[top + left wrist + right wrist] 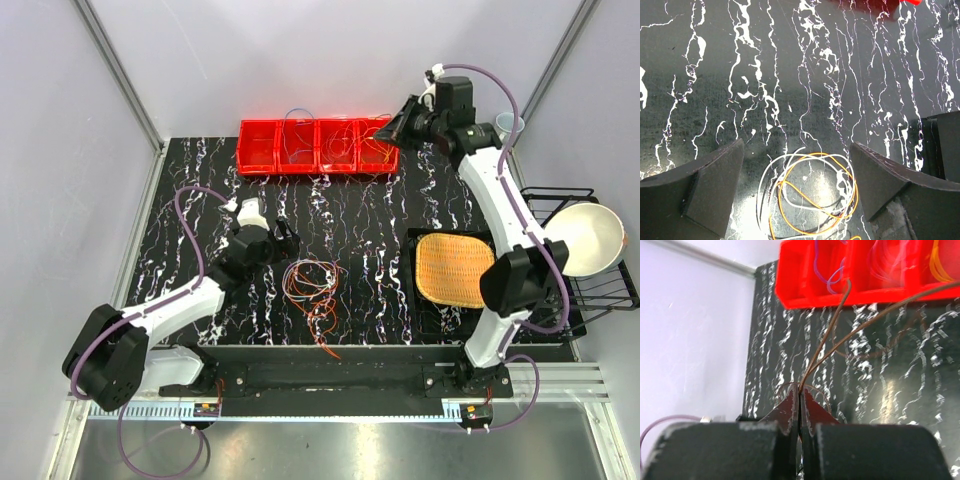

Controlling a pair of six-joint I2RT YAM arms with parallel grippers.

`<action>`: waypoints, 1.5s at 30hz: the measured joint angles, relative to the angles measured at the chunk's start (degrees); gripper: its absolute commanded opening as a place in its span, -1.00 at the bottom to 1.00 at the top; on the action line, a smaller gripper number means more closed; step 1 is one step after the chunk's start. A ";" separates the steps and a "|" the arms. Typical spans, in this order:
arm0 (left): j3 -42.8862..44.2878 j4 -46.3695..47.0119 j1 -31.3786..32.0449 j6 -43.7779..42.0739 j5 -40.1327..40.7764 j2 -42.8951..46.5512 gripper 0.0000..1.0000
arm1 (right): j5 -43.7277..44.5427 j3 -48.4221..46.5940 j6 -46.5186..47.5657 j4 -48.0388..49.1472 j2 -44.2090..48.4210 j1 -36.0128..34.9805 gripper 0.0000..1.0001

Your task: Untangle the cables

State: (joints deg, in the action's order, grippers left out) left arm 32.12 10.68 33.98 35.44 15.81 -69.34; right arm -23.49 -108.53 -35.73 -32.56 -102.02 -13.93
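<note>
Two grippers work over a black, white-veined table (380,220). The left gripper (291,239) sits low above the table's middle with its jaws spread wide and nothing between them; it grasps no cable. In the left wrist view, the left gripper (796,150) frames the far edge of the cable tangle (810,200), where white and orange loops lie flat on the surface between the two fingers without touching either one. From above, the cable tangle (312,283) lies near the table's centre, just right of the left gripper, as loose overlapping coils of orange, red and pale wire with one red tail trailing toward the near edge. The right gripper (392,128) is raised at the far side, beside the right end of a red bin (300,170) with four compartments. Its jaws are clenched on thin brown strands (827,337), which rise from the closed fingertips of the right gripper (800,397) and run toward the red bin (810,297). Thin purple and orange wires lie inside the bin's compartments. A woven mat (455,268) rests on the table's right side; a wire rack (600,290) beyond the edge holds a white bowl (590,238).
</note>
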 measured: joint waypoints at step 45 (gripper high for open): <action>0.02 1.92 0.00 -0.17 0.00 -1.68 0.76 | 12.52 -47.69 20.55 -1.46 -48.57 5.16 -1.00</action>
State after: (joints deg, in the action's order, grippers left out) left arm 32.14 12.60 33.98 35.27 15.81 -71.02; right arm -10.96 -156.22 -15.18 -34.02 -150.58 -8.78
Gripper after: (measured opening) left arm 0.885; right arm 0.012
